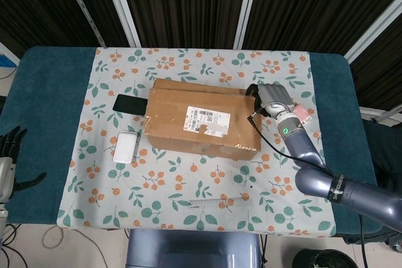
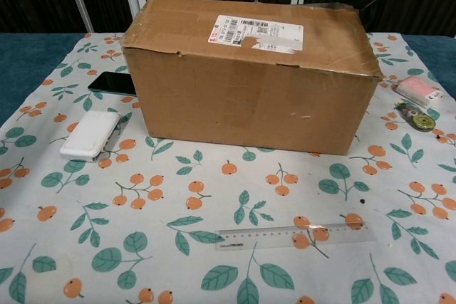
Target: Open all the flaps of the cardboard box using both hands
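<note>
My left hand (image 1: 7, 155) waits with fingers spread, empty, above the left side of the table. The closed brown cardboard box (image 1: 202, 118) sits mid-cloth; my right hand (image 1: 271, 95) curls at its far right corner, grip unclear, probably seeking a flap edge.

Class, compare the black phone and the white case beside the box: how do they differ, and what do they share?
The flat black smartphone is dark and thin; the white rounded plastic case is pale and thicker. The smartphone lies farther back, partly hidden behind the brown cardboard box; the case lies nearer, fully visible. Both rest on the floral tablecloth.
</note>
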Tool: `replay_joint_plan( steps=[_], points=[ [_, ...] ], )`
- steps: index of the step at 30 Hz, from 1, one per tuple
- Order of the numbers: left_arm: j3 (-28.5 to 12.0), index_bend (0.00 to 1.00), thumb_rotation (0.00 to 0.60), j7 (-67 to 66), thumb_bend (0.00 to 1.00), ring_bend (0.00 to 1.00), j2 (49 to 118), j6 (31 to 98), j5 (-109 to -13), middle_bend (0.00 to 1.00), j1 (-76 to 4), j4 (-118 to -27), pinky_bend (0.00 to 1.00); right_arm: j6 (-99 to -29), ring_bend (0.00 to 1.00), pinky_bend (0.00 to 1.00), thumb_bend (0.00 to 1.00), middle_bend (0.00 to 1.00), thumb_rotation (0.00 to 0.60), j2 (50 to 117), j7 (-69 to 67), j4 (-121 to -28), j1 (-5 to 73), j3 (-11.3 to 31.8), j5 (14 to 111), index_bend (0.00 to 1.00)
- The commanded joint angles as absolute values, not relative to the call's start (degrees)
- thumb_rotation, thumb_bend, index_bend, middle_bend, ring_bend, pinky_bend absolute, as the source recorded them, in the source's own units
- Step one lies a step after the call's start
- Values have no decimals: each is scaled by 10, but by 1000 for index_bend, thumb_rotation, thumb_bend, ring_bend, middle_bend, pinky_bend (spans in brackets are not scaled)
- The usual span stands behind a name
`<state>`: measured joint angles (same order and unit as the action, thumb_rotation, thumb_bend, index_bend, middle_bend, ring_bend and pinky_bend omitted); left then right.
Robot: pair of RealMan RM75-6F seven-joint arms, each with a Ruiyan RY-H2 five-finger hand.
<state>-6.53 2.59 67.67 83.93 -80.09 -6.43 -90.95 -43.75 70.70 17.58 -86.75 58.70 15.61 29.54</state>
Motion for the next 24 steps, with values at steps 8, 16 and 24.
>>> replay_joint_plan(
  steps=[8, 16, 24],
  points=[
    [-69, 0, 600, 44, 65, 0, 681, 854, -810, 0, -62, -904, 0, -452, 515, 570, 1000, 484, 600, 682, 162, -909, 587, 171, 305, 392],
    [-69, 0, 600, 50, 65, 0, 684, 861, -815, 0, -61, -900, 0, -459, 521, 571, 1000, 491, 600, 651, 149, -964, 591, 192, 311, 392],
    [-69, 0, 600, 54, 66, 0, 685, 862, -815, 0, -61, -900, 0, -468, 522, 571, 1000, 490, 600, 610, 139, -1023, 595, 213, 314, 392]
  ],
)
